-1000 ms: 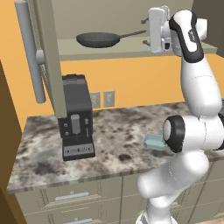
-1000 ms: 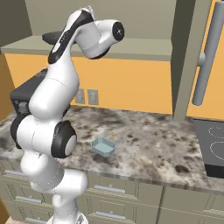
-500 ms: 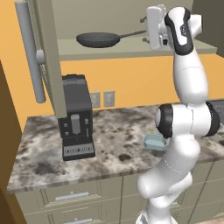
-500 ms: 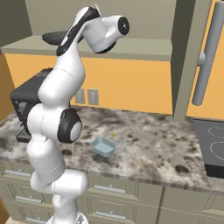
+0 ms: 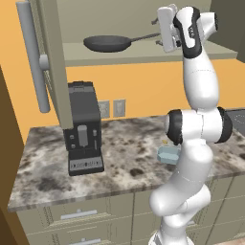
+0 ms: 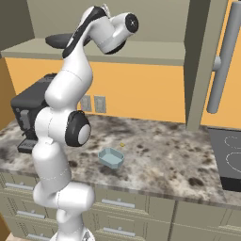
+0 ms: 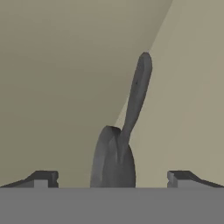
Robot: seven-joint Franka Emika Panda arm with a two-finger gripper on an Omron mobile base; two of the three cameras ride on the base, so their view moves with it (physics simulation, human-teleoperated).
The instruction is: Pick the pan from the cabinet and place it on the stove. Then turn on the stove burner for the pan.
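pan: I see the pan (image 5: 107, 44) flat on the open cabinet (image 5: 143, 53) shelf, near the shelf's front edge; long thin handle runs right toward my gripper (image 5: 158, 32). Dark grey, round, shallow, matte.
pan, hand view: the pan (image 7: 113, 162) sits low centre between the finger tips, handle pointing up and away.
gripper: spread wide; finger tips (image 7: 43, 178) stand well apart on either side of the pan, touching nothing. It hovers at the handle's end, level with the shelf.
cabinet edges: door (image 5: 51, 57) swung open at the shelf's left, long grey bar handle (image 5: 33, 55) upright. From the right base view a second door (image 6: 202, 61) with its bar handle (image 6: 225, 59) stands open at the shelf's right end.
open room: shelf bare right of the pan; cabinet inside is plain beige.
stove: the stove (image 6: 227, 157) is at the counter's right end, flat black glass, thin white rings, well apart from the pan.
counter: counter (image 5: 124, 158) is speckled grey-brown stone, front edge rounded. A black coffee machine (image 5: 84, 129) stands at its back left. A small pale-blue tray (image 6: 111, 157) lies mid-counter near the arm.
writing: none I can read.
wall: orange, with two grey outlets (image 5: 112, 108).
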